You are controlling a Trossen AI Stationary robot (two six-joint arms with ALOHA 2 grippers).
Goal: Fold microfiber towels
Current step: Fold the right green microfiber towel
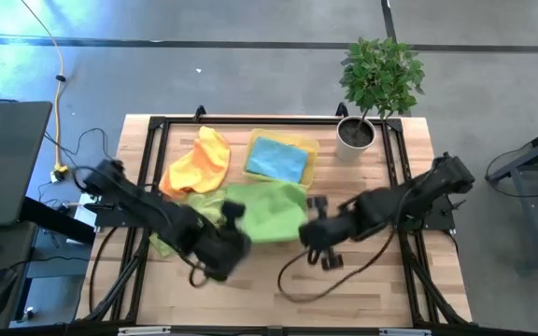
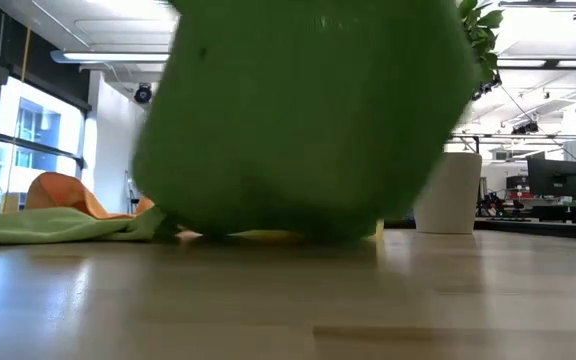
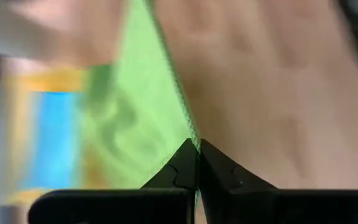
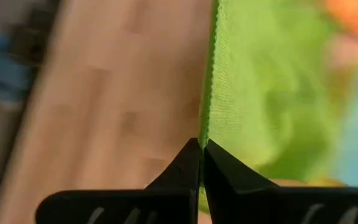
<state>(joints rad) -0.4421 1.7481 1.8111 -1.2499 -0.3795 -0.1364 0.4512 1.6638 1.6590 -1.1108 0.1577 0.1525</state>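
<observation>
Green towel (image 2: 298, 120) nearest, lifted off surface (image 1: 372, 280), stretched flat for folding. Left hand (image 3: 197, 163) and right hand (image 4: 201, 158) each clenched on hem corner. Blue towel (image 1: 276, 159) waits in tray (image 1: 312, 149).

Arms: two, dark, jointed, bulky links.
Cables: black, looping from each arm.
Fingers (image 3: 185, 168): black, tapered, wedge-shaped tips.
</observation>
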